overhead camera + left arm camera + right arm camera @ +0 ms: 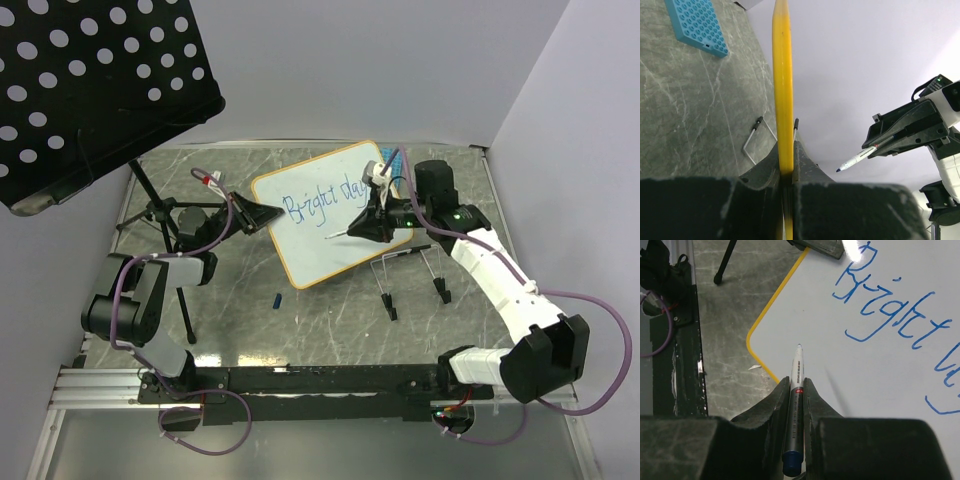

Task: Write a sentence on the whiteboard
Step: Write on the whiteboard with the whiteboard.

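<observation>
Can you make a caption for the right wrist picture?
Right gripper clamps a marker over the whiteboard, near blue words starting "Bright".

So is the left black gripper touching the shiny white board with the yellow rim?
Touching. The left wrist view shows the left gripper shut on the yellow rim of the whiteboard.

Crowded around the whiteboard [325,225], open along the near table [330,345].

Blocked on the left by the left gripper [268,215] clamping the board's edge, with tripod legs [185,290] close behind. Blocked on the right by the right gripper [358,228] holding a marker [338,234] at the board face, wire stand [391,313] just below. Overhung at far left by a perforated black panel [90,90]. Free in front, save a small blue piece [277,298].
</observation>
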`<state>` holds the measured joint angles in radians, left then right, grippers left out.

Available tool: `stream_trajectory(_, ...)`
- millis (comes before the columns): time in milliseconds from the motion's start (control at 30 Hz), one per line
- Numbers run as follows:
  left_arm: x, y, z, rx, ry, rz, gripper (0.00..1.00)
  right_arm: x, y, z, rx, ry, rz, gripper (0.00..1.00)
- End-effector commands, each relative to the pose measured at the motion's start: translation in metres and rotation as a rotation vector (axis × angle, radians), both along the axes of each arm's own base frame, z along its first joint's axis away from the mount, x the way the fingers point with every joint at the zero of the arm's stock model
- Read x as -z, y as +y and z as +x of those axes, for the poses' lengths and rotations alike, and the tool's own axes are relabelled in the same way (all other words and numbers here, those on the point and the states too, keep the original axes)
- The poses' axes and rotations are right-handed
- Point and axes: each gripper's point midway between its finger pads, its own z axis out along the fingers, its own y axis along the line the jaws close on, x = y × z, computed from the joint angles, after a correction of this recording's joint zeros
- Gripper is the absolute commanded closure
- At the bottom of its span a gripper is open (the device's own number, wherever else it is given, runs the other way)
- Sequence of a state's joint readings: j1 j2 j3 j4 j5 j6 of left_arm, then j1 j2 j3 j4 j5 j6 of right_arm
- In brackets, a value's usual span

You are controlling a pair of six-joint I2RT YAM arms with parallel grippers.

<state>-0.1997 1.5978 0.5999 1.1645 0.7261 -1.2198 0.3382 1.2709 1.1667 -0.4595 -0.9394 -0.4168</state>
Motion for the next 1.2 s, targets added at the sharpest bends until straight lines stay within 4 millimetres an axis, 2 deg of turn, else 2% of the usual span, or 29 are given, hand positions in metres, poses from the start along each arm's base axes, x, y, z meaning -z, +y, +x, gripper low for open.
stream_trajectory(0, -0.097, 0.010, -0.026, -0.021, -0.405, -0.129, 0.99, -0.013, -0.001, -0.005, -0.018, -0.088, 0.012, 1.00)
stream_trajectory(800, -0.098, 0.014, -0.035, -0.037, -0.403, -0.145, 0.99, -0.006, -0.006, -0.002, 0.032, -0.106, 0.001, 1.00)
stream_trajectory(1167, -0.097, 0.017, -0.036, -0.055, -0.391, -0.164, 0.99, 0.003, -0.007, 0.014, 0.106, -0.114, -0.051, 1.00)
